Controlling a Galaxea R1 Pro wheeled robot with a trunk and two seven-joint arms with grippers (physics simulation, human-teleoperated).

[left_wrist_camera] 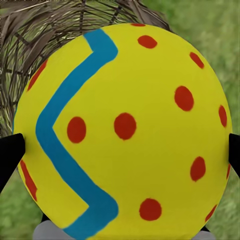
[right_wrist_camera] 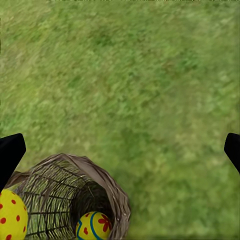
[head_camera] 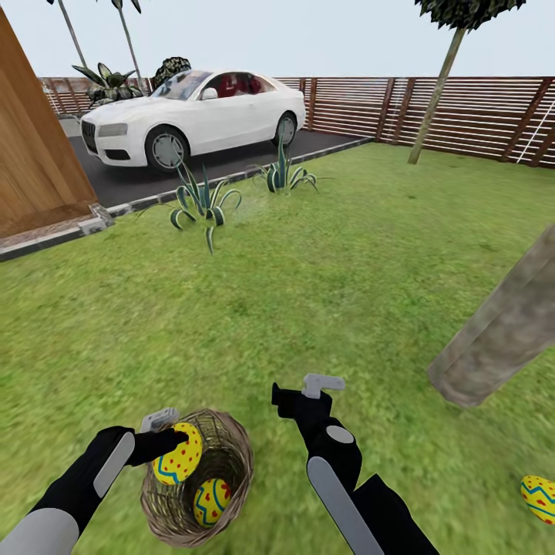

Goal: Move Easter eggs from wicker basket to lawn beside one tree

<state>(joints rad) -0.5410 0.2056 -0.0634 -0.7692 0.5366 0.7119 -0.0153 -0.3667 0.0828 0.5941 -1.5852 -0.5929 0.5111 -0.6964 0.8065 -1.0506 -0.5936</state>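
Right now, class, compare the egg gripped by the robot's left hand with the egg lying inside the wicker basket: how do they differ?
The held egg is clamped in the left hand at the rim of the wicker basket; the basket egg lies loose at the bottom, touched by no hand. The held egg sits higher, at rim level; the basket egg rests low between the woven walls. Both are yellow with blue zigzags and red marks.

The egg (left_wrist_camera: 125, 135) between the left pincer's (head_camera: 171, 439) tips hides part of the wicker basket (left_wrist_camera: 45, 30) behind it. Far right of the right pincer (head_camera: 308, 393), another egg (head_camera: 539, 497) is cut by the frame edge, as is the tree (head_camera: 501, 331) trunk, crown unseen.
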